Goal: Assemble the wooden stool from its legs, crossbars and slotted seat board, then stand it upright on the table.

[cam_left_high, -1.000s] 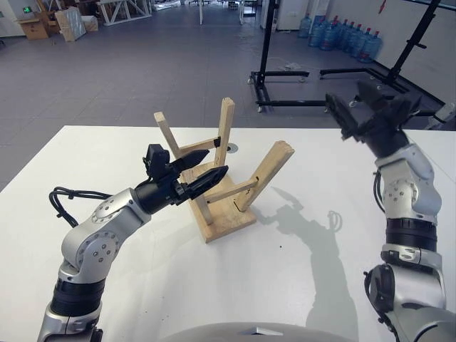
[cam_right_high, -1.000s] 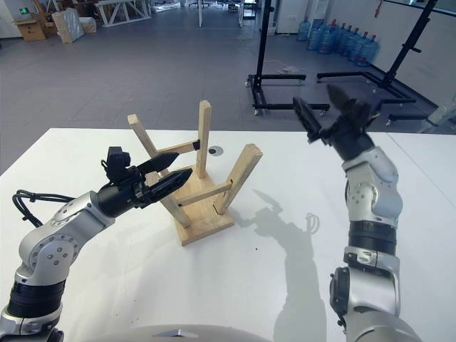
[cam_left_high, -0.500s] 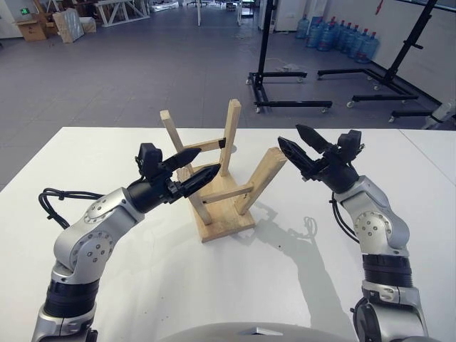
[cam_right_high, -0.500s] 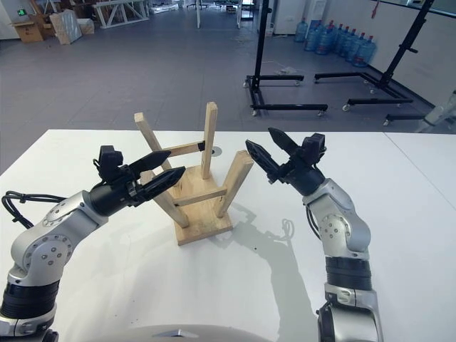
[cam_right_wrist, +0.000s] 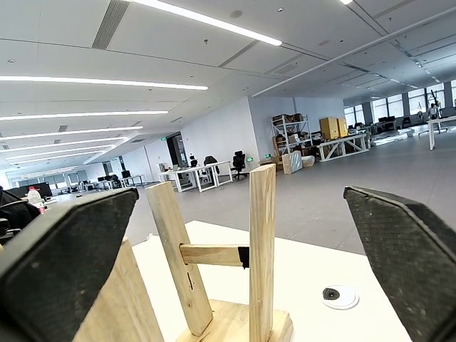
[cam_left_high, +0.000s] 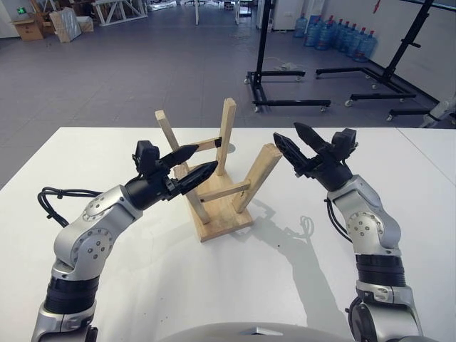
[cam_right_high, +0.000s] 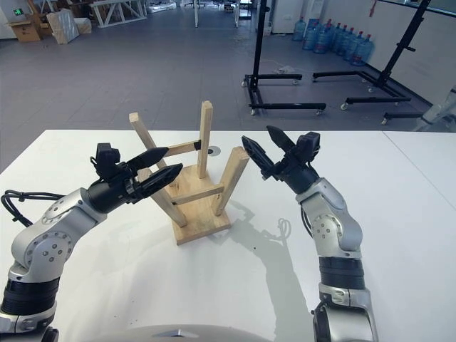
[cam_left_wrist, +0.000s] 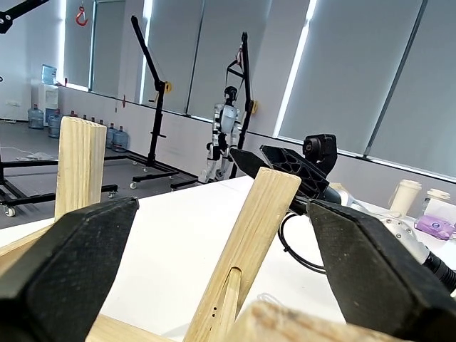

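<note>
Wooden stool [cam_left_high: 221,219] stands legs-up; your right gripper [cam_left_high: 285,131] now flanks it, lowered, spread like the left gripper [cam_left_high: 206,157]; flipping likely remains.

One desk [cam_left_high: 142,285]. One seat board [cam_left_high: 222,222]. Legs [cam_left_high: 226,135] on seat board: three countable, a fourth not made out. Crossbars [cam_left_high: 224,191] between legs: two seen. Two grippers, two jaws each: left gripper [cam_left_high: 206,157] left of seat board, right gripper [cam_left_high: 285,130] right of it. One small round disc [cam_right_high: 214,150] just behind seat board. Water bottles [cam_left_high: 342,39] far behind seat board: cluster, number unclear.
</note>
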Robot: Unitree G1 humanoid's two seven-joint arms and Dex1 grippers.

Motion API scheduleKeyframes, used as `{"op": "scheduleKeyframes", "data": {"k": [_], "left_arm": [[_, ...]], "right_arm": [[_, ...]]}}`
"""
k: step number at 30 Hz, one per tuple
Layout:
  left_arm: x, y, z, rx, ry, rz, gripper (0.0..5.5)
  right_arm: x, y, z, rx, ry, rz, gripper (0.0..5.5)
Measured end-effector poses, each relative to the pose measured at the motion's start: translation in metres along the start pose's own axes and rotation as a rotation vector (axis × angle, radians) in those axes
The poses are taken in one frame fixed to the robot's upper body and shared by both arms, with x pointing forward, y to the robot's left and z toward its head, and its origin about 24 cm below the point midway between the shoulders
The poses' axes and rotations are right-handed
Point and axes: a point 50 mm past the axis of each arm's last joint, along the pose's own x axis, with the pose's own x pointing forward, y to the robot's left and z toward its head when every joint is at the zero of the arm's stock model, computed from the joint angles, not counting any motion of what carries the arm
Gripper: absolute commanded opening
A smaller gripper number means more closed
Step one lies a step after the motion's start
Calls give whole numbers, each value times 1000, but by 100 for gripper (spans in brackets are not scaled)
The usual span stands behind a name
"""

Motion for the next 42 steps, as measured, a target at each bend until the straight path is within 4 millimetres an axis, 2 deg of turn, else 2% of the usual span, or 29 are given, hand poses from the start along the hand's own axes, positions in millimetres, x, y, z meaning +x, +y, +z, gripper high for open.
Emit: {"op": "scheduleKeyframes", "data": {"k": [2,8,11,16,21,24,27,29,32,35,37,40,42], "left_arm": [[0,1,1,9,3,9,433],[5,12,8,75,11,85,433],[3,14,11,91,-1,102,433],[-3,17,13,106,-6,133,433],[-9,18,14,126,-12,158,433],[-15,21,15,133,-19,189,433],[-26,26,4,103,21,243,433],[-35,31,4,98,24,285,433],[-61,50,14,46,-80,420,433],[-83,59,20,58,-131,532,433],[-83,59,18,60,-128,545,433],[-78,58,10,54,-108,554,433],[-75,57,7,45,-101,541,433]], "right_arm": [[2,-1,1,-43,5,-5,535],[23,-18,0,-135,53,-42,535],[23,-24,-5,-123,73,-48,535],[26,-34,1,-157,48,-69,535],[43,-36,-30,-196,160,-1,535],[54,-27,-57,-190,218,78,535],[56,-11,-67,-224,270,249,535],[45,9,-72,-197,303,430,535],[13,33,-68,-72,386,646,535],[-6,33,-52,-60,463,669,535],[-8,36,-39,-88,467,670,535],[-12,42,-30,-81,493,704,535],[-19,38,-32,-59,550,708,535]]}}
